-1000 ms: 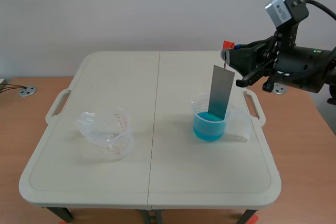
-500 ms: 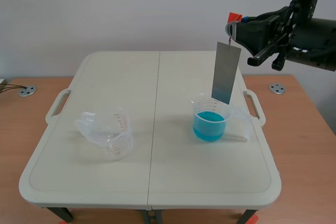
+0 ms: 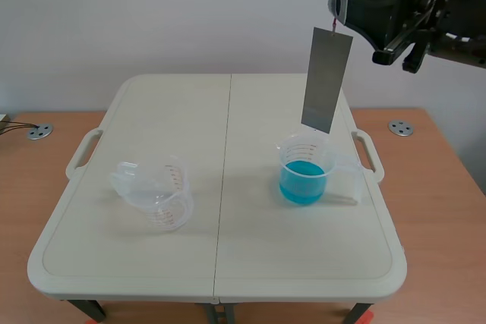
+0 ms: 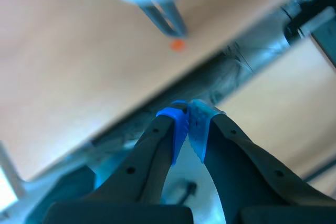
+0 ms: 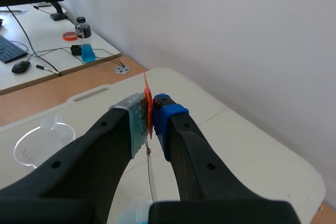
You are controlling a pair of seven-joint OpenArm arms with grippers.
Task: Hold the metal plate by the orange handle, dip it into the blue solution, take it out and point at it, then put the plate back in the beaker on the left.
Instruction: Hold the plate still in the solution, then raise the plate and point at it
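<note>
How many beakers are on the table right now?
2: an empty clear beaker on the left half of the table, and a beaker of blue solution on the right half, under the hanging metal plate. None seems hidden.

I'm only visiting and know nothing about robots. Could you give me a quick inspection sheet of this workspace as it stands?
Surface: white folding table; no spill visible.
Job's things: metal plate hangs above the beaker of blue solution, out of the liquid; empty beaker stands at the left.
Clutter: round metal disc on the wooden top beside the table.
Grippers: right gripper shut on the orange handle; left gripper shut on nothing.
Cables: cable at the wooden top's left edge.
Surroundings: white wall; a desk with a keyboard and a bottle.
</note>
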